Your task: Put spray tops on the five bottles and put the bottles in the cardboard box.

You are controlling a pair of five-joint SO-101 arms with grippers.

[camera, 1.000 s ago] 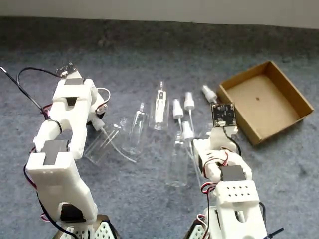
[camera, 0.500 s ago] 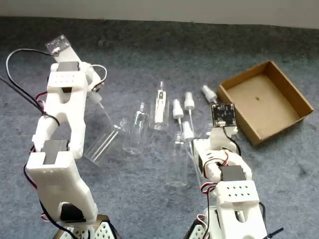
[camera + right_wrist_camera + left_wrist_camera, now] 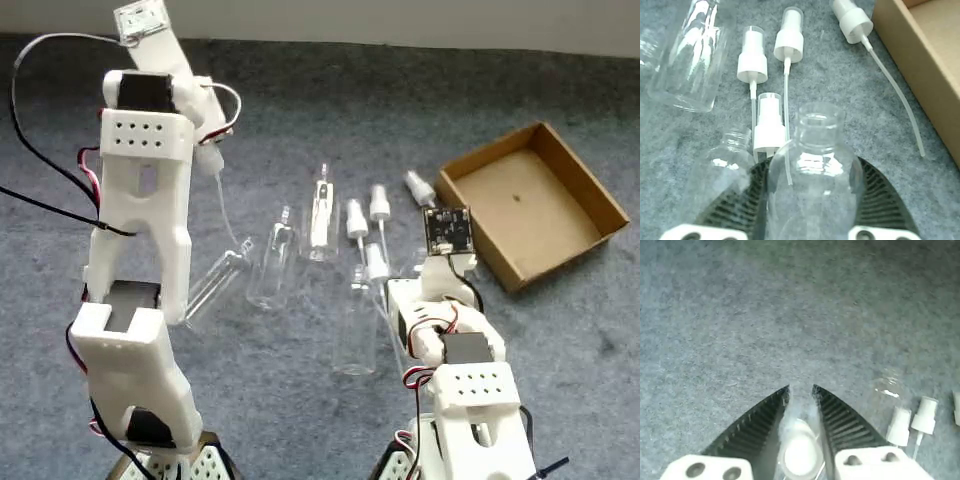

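My left gripper is shut on a white spray top. In the high view that left gripper is held high over the far left of the mat, and the top's thin tube hangs down from it. My right gripper is shut on an upright clear bottle with an open neck. Three loose spray tops lie beyond it, and another spray top lies close by. Clear bottles lie on the mat. The cardboard box stands open at the right.
An open bottle lies mid-mat. Another open bottle lies right beside the held one. Grey carpet covers the table, with free room along the far side and in front of the box. Black and red cables trail from the left arm.
The left arm has risen and swung toward the far side with the spray top, lifting its tube away from the leftmost bottle. The right arm has kept still.
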